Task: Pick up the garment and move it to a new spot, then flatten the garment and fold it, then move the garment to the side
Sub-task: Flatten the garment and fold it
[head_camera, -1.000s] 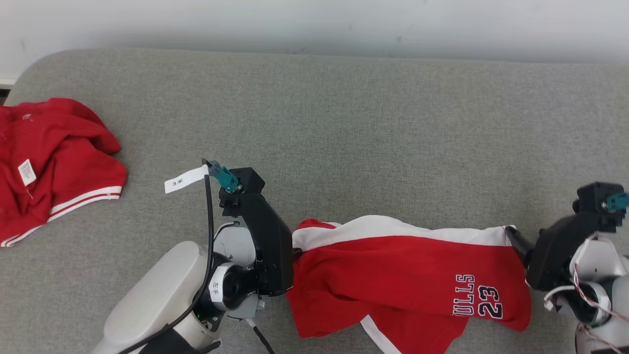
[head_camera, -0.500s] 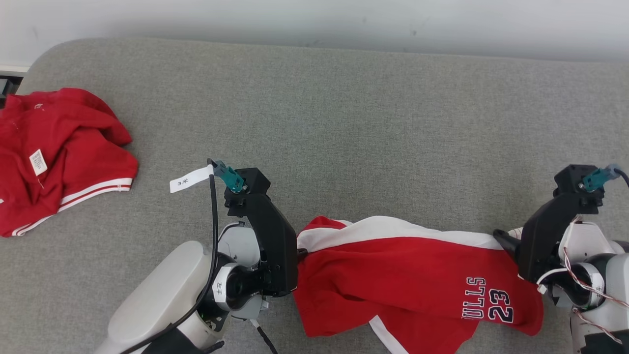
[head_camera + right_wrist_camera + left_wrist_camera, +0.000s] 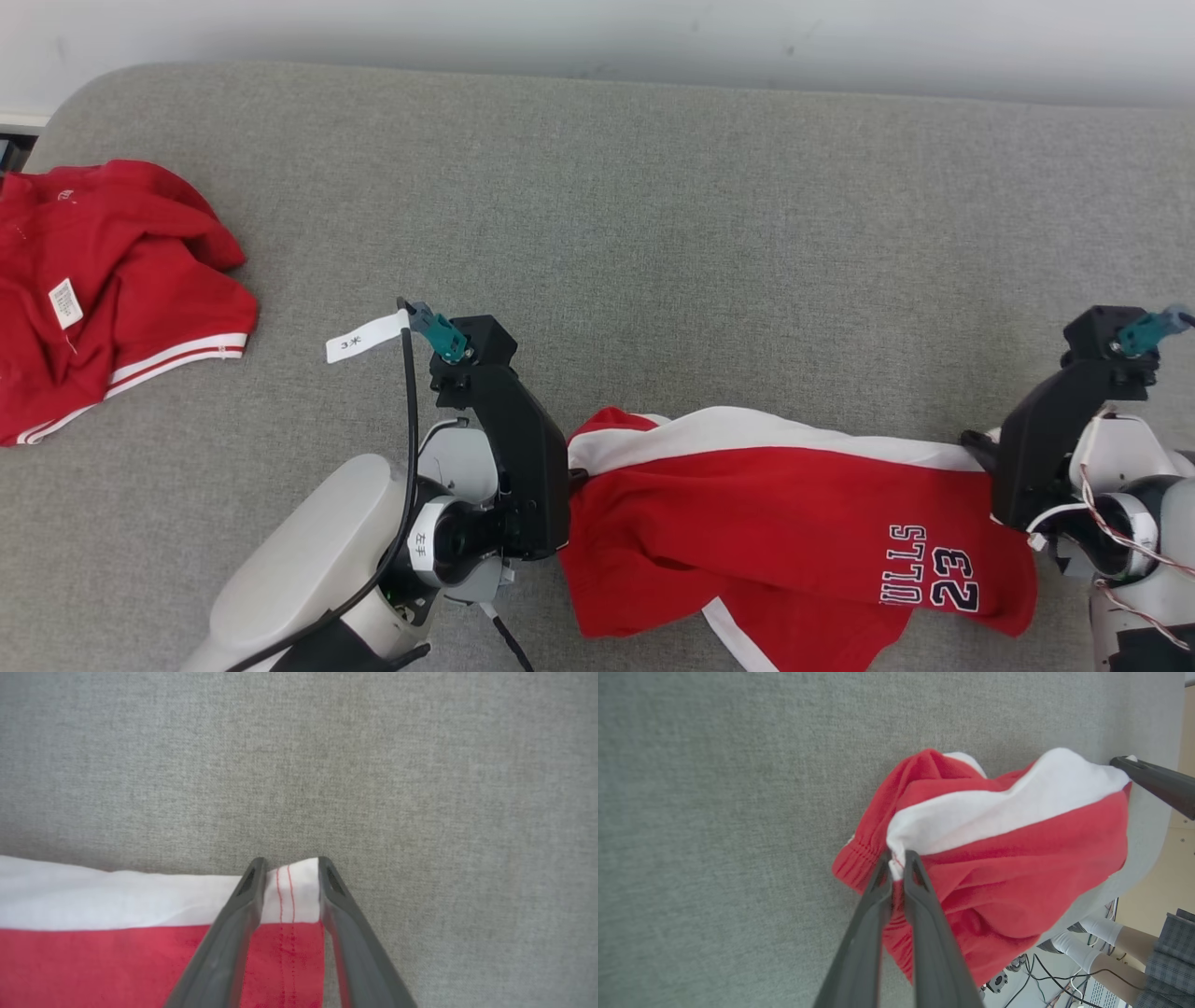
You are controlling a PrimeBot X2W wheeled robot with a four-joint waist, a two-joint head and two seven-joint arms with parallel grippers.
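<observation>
1. Evidently the flattening step is in hand: the garment point(image 3: 775, 504) lies near the front of the grey padded surface point(image 3: 653, 233), strung out between the two arms along its white band point(image 3: 994, 807).
2. The left gripper point(image 3: 897, 858) is clenched on the garment's left end, its fingertips pinched together where the white band meets the gathered red edge. That hold anchors one end so the cloth can be drawn taut.
3. The right gripper point(image 3: 289, 865) has its fingers apart, one on either side of the white corner at the opposite end, with the stitched hem lying flat between them. I judge it is not pinched yet, and is placed there to take the matching corner.
4. Between the two ends the top edge runs nearly straight, while the red cloth below is rumpled and doubled over, so spreading probably needs both corners held.
5. A second red garment point(image 3: 121, 271) lies crumpled at the far left, well apart.
6. The thin corner could slip free if the fingers close off-centre.
</observation>
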